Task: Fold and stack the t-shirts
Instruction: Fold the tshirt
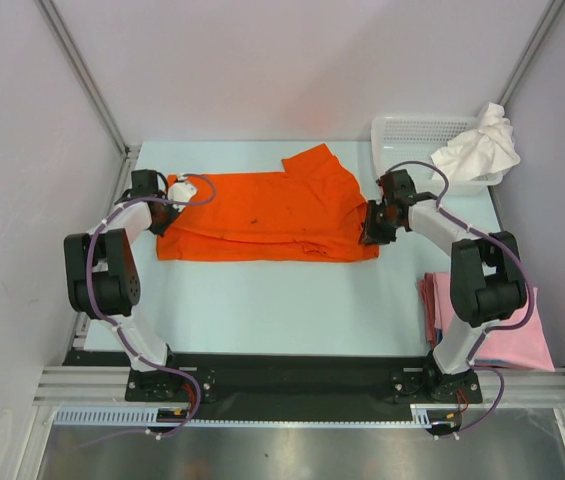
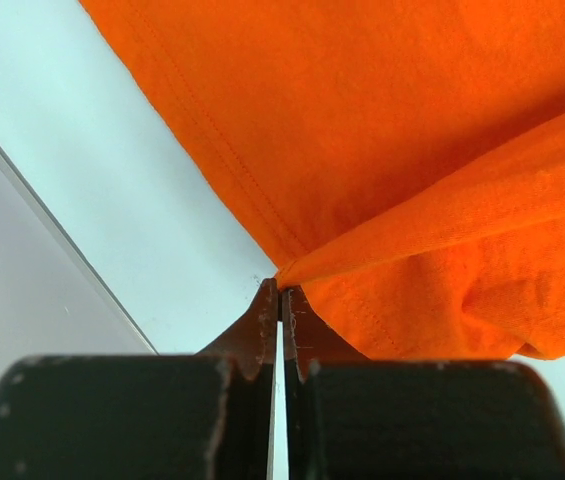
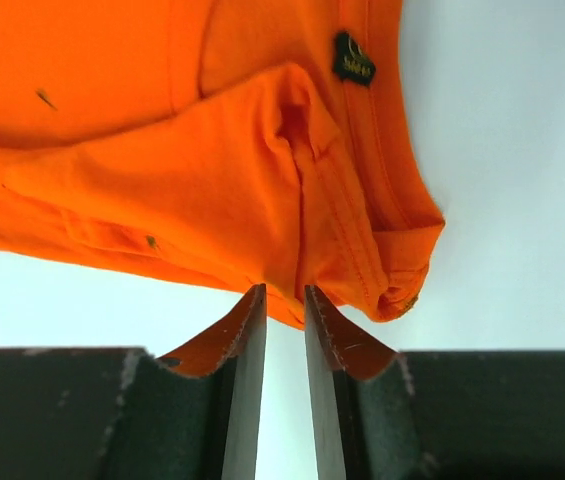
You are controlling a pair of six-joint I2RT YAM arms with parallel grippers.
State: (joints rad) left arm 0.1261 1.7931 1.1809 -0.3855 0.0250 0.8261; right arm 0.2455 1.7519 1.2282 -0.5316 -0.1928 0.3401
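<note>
The bright orange t-shirt [image 1: 262, 215] lies across the middle of the table, folded lengthwise, with a sleeve sticking out at the back. My left gripper [image 1: 169, 207] is at its left end, shut on a corner of the cloth [image 2: 292, 272]. My right gripper [image 1: 369, 230] is at its right end, slightly open at a bunched fold of the collar end [image 3: 292, 262]. A white t-shirt [image 1: 477, 148] hangs crumpled over the basket. Folded pale pink t-shirts [image 1: 502, 325] lie stacked at the near right.
A white lattice basket [image 1: 407, 130] stands at the back right corner. Grey enclosure walls and a metal rail [image 2: 52, 225] border the table on the left. Bare table [image 1: 282, 305] lies in front of the orange shirt.
</note>
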